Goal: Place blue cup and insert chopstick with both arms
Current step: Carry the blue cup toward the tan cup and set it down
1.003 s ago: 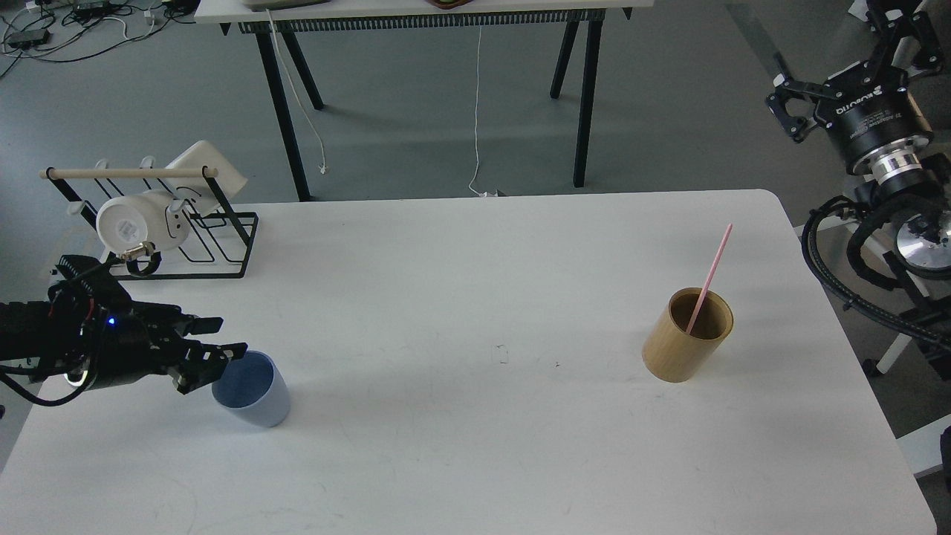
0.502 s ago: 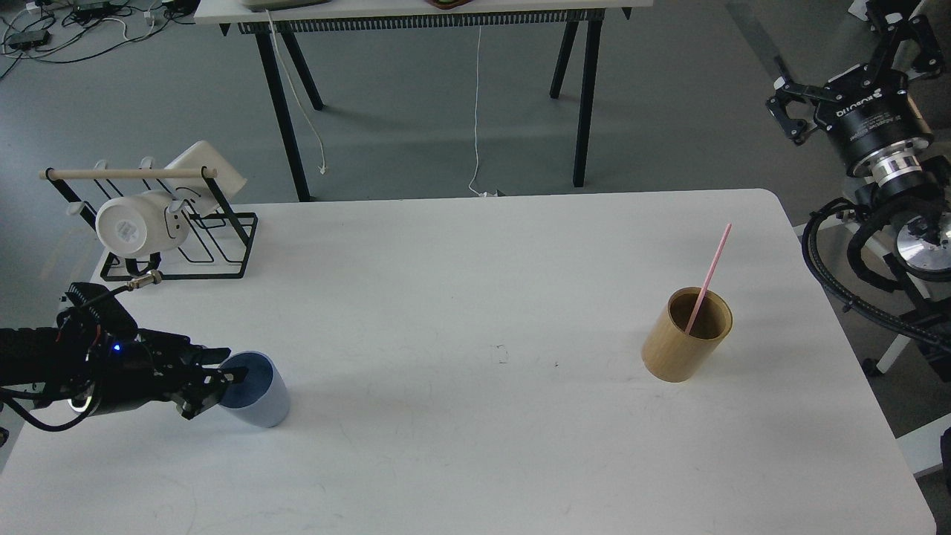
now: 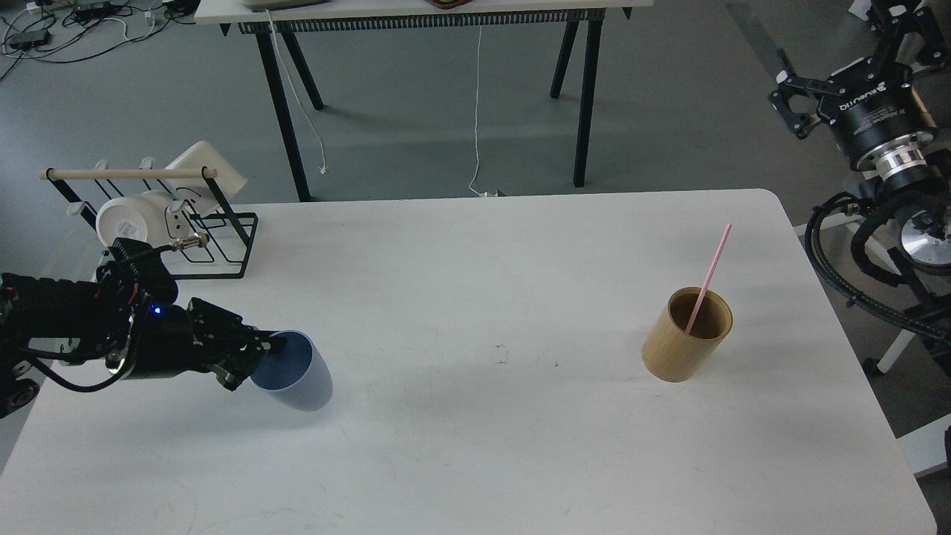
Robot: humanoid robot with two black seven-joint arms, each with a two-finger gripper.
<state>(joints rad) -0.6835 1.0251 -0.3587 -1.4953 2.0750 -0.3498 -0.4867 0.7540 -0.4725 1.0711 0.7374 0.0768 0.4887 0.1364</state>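
The pale-blue cup (image 3: 297,375) is at the left of the white table (image 3: 483,461), tilted, its dark-blue mouth facing my left gripper. My left gripper (image 3: 256,355) is shut on the cup's rim, one finger over the rim's edge, and holds the cup just above the table. The pink chopstick (image 3: 709,277) stands leaning in the tan bamboo holder (image 3: 685,336) at the right of the table. My right gripper (image 3: 799,104) hangs off the table's right side, high up, fingers spread and empty.
A black wire rack (image 3: 186,238) with a pale wooden rod and white mugs (image 3: 137,219) stands at the table's back left, just behind my left arm. A second table on black legs (image 3: 431,11) stands beyond. Cables hang along my right arm (image 3: 877,245).
My left gripper closed on the cup's rim, lifted it and carried it to the right and slightly back; the cup now tilts. My right arm did not move.
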